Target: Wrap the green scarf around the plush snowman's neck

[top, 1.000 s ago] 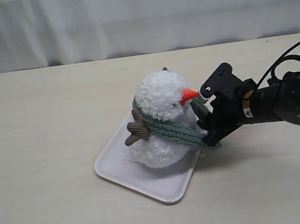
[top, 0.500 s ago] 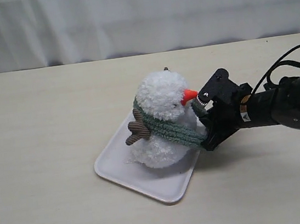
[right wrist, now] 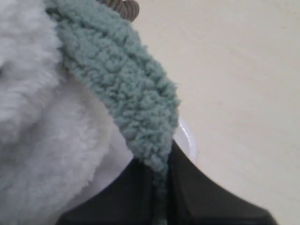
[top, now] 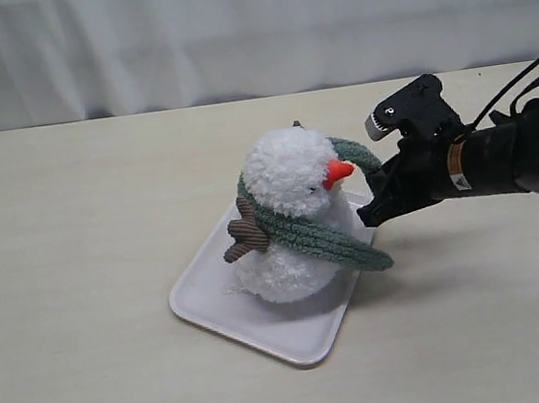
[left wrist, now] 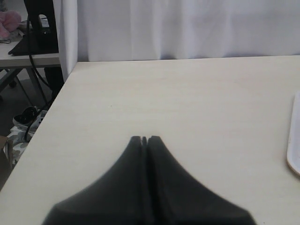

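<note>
The right jaws are pressed together on one end of the green scarf (right wrist: 126,93). In the right wrist view the fuzzy strip runs down into the slit between the two black fingers (right wrist: 197,197) and is pinched there. From the jaws the held end arcs up and away, past the orange nose (top: 338,171) and round the side of the white head.

The plush snowman (top: 286,174) stands just ahead of these jaws on a white tray (top: 267,331), which lies on the pale table (top: 75,237). The rest of the scarf crosses the snowman's neck under the chin and over the brown twig arm (top: 244,233). Its free end slopes down to a rounded tip below the jaws, near the tray's edge. The neck itself is covered, and the far side of the head is hidden, so the loop probably closes behind it, though I cannot tell.

The right arm (top: 503,161) reaches in low over the table.

The left jaws are closed tip to tip with nothing between them, above bare table, well apart from the tray's rim (left wrist: 295,154).
</note>
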Robot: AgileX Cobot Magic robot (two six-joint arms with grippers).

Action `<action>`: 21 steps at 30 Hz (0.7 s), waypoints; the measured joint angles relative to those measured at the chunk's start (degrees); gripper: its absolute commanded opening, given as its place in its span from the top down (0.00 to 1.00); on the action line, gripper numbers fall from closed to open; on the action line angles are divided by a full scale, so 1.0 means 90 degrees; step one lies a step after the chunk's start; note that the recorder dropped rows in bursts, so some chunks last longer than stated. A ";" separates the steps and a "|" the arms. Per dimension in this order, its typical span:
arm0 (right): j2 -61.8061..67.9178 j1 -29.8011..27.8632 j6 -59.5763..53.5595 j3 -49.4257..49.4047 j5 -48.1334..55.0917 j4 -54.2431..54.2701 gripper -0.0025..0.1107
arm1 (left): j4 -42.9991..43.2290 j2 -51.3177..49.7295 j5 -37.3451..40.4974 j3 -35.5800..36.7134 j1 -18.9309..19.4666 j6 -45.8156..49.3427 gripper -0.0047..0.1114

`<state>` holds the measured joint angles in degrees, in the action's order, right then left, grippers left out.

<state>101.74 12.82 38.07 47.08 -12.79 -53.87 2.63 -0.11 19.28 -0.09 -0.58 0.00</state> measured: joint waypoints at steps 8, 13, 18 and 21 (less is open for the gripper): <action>-0.0067 0.0000 0.3697 -0.0098 -0.0940 -0.3894 0.94 | 0.0000 0.0000 0.0000 0.0000 0.0000 0.0000 0.96; -0.0071 0.0000 0.4857 -0.0028 -0.1226 -0.4862 0.94 | 0.0000 0.0000 0.0000 0.0000 0.0000 0.0000 0.96; -0.0071 0.0000 0.5279 -0.0028 -0.1641 -0.5030 0.94 | 0.0000 0.0000 0.0000 0.0000 0.0000 0.0000 0.96; -0.0071 0.0000 0.5337 -0.0028 -0.1794 -0.5046 0.94 | 0.0000 0.0000 0.0000 0.0000 0.0000 0.0000 0.96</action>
<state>101.11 12.82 86.11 46.83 -28.93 -99.29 2.63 -0.11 19.28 -0.09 -0.58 0.00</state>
